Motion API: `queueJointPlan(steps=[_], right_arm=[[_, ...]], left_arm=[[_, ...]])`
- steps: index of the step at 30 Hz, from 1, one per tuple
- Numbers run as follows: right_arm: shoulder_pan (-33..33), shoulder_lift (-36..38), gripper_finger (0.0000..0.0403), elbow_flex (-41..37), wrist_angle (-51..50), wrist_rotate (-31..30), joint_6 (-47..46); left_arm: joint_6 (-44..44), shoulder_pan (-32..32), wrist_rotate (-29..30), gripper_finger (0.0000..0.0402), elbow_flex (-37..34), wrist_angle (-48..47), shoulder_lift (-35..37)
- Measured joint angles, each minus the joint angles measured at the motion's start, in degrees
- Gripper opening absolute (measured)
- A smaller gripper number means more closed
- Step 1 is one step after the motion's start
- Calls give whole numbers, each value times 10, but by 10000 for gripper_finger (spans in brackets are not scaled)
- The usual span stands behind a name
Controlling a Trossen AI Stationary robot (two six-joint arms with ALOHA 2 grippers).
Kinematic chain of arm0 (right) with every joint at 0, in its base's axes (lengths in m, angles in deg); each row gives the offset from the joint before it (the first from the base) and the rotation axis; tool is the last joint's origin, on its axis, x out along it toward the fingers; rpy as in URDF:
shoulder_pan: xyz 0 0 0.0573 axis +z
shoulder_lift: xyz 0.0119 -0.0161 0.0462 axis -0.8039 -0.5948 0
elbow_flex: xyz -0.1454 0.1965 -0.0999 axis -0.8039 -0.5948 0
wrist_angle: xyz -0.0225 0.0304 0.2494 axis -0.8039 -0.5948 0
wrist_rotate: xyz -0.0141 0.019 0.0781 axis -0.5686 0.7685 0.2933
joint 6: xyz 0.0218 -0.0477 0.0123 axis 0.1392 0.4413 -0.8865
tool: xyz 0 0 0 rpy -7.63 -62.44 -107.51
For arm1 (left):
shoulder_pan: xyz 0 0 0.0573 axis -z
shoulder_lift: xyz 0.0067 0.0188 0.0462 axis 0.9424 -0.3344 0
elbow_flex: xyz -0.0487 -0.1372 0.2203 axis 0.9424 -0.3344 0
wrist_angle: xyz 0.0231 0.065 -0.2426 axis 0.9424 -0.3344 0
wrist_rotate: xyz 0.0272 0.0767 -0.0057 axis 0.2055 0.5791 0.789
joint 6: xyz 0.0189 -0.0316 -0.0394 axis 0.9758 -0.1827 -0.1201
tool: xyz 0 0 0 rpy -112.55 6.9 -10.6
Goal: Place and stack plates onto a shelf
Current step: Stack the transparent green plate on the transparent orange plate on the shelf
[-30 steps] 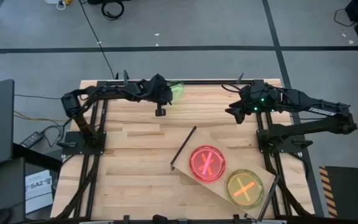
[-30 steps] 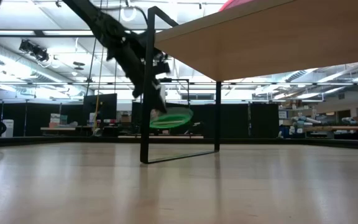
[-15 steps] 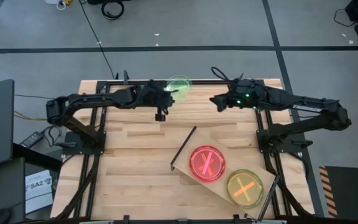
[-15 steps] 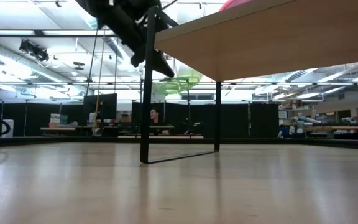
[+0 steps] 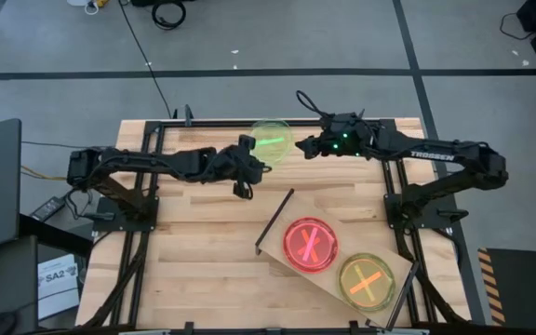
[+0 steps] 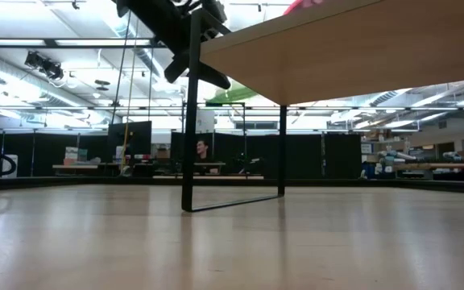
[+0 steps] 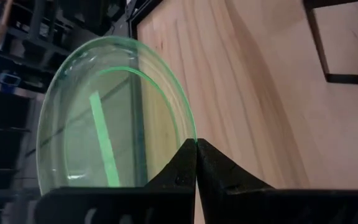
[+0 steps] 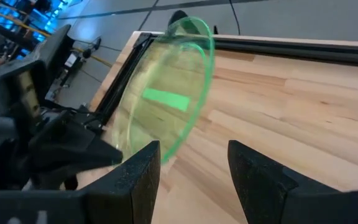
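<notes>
— Holding anything, that left gripper [image 5: 254,161]?

— Yes: its fingers are pinched tight on the rim of the green plate [image 5: 272,140], above the far edge of the table [image 5: 194,233]. In the left wrist view the plate [image 7: 107,121] stands on edge, rising straight from the closed fingertips [image 7: 196,152].

— And the right gripper [image 5: 303,145]?

— Just beside the plate's other side, fingers [image 8: 138,171] partly open with the plate's edge [image 8: 185,93] ahead of the gap, not touching.

— What changed over the last second?

— The left arm carried the plate up and toward the middle; the right arm reached in from its side to meet it.

— The materials?

— Thin, clear green plastic, round, a bright streak across it. The shelf [image 5: 291,270], pale wood on thin black legs, sits at the near right, carrying a pink plate [image 5: 310,245] and an orange plate [image 5: 366,281] side by side.
</notes>
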Motion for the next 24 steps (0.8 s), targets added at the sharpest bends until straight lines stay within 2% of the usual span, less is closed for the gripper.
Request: queueJointPlan(steps=[6, 14, 24], right_arm=[[-5, -27, 194, 0, 40, 29, 0], [-6, -41, 191, 0, 54, 31, 0], [-6, -42, 128, 0, 54, 35, 1]], left_arm=[[14, 29, 23, 8, 0, -2, 0], [15, 43, 36, 8, 0, -3, 0], [15, 43, 36, 9, 0, -3, 0]])
